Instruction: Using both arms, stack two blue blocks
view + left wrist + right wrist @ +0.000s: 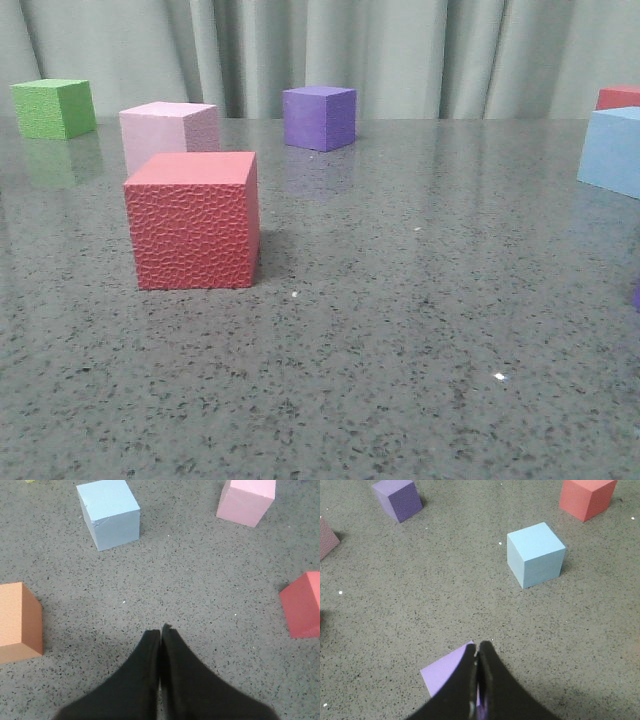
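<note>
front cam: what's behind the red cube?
A pink cube sits right behind the red cube; its lower front is covered. Farther back are a green cube and a purple cube. Whether the two touch can't be told.

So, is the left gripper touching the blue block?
Apart. The left wrist view shows bare table between the shut fingers and the blue block.

Only the fingers of each arm show, both in the wrist views. The left end effector (160, 631) has two matte black fingers, broad at the base and tapering to blunt tips. The right end effector (477, 646) looks alike: smooth, black, unmarked, curving inward to narrow tips.
</note>
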Robot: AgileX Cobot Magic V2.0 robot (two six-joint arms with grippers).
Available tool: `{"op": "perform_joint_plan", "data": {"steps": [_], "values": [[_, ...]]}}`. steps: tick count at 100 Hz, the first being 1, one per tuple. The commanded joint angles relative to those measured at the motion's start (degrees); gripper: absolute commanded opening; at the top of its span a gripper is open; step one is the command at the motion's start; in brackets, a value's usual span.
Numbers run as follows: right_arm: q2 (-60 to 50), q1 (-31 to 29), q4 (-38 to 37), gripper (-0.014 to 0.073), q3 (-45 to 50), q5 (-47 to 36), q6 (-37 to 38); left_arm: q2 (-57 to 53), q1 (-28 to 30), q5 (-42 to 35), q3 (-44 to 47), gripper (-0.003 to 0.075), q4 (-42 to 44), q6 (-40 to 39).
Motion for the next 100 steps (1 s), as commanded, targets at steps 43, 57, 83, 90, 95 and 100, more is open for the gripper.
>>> {"op": "perform_joint_plan", "data": {"steps": [43, 57, 83, 90, 95, 100], "values": [[0.7, 0.0, 0.9, 0.0641, -2.1, -2.6, -0.4, 0.5, 0.2, -2.5, -1.8, 0.0641, -0.1, 2.3], [0.7, 0.0, 0.9, 0.0644, -2.1, -2.7, -0.4, 0.5, 0.2, -2.5, -1.8, 0.0608, -0.1, 2.3], [4.3, 0.0, 0.8, 0.0644, -4.4, -4.7, 0.4, 0.5, 0.2, -2.2, -1.8, 0.0575, -0.1, 2.3], [7.6, 0.0, 0.4, 0.0644, -6.6, -4.0, 0.4, 0.5, 0.2, -2.2, -1.8, 0.0562, -0.1, 2.3], [10.3, 0.0, -0.1, 0.0644, -8.7, -3.5, 0.4, 0.5, 0.2, -2.2, -1.8, 0.0551, -0.1, 2.3], [13.0, 0.0, -1.2, 0.0644, -10.8, -3.1, 0.4, 0.5, 0.2, -2.2, -1.8, 0.0543, -0.1, 2.3]]}}
